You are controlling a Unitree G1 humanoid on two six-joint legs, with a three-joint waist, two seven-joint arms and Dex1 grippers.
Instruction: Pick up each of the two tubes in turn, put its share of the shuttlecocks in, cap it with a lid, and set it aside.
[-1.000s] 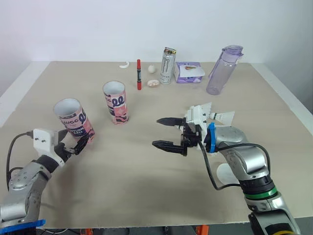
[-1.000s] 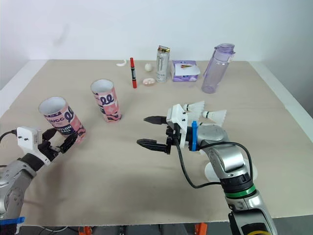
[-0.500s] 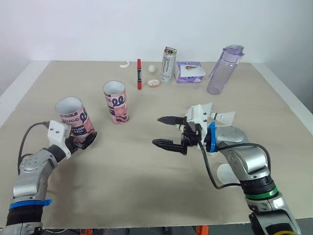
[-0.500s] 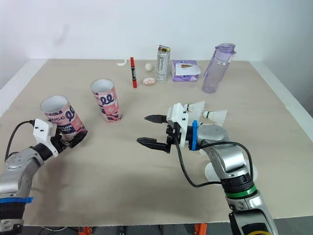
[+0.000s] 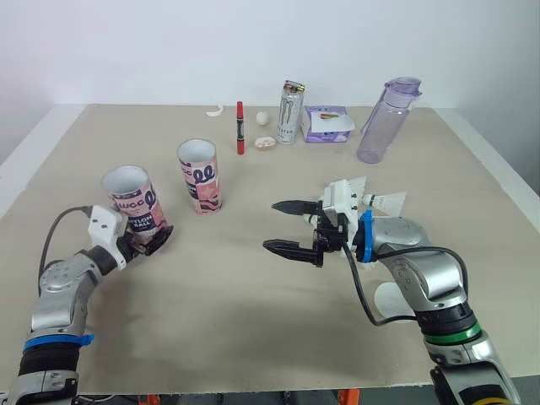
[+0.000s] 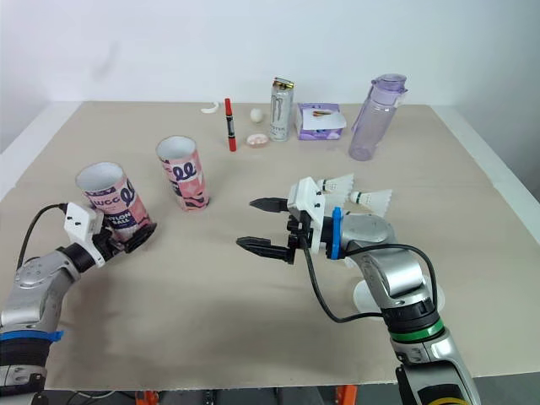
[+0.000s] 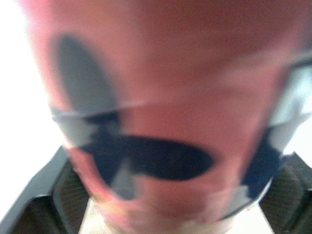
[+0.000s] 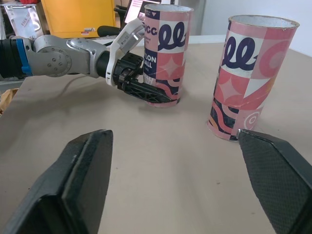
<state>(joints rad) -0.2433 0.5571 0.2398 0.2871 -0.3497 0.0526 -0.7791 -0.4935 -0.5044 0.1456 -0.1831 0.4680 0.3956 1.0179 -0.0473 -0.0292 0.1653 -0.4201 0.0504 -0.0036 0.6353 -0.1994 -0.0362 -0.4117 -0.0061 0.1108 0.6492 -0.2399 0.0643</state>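
Left claw (image 5: 148,240): open round the near tube (image 5: 135,201), low down
Right claw (image 5: 284,226): wide open, holding nothing
Done: basically zip, far tube (image 5: 200,175) untouched
To go: shuttlecocks (image 5: 386,202) in, lids, set aside

Tall can (image 5: 289,112) stands far back on table (image 5: 253,321). Purple pack (image 5: 327,124) just beside can, at 3 o'clock. Purple bottle (image 5: 381,123) further out, same way. Red pen (image 5: 240,128) at can's 9 o'clock. Small white ball (image 5: 262,118), maybe egg, between pen and can.
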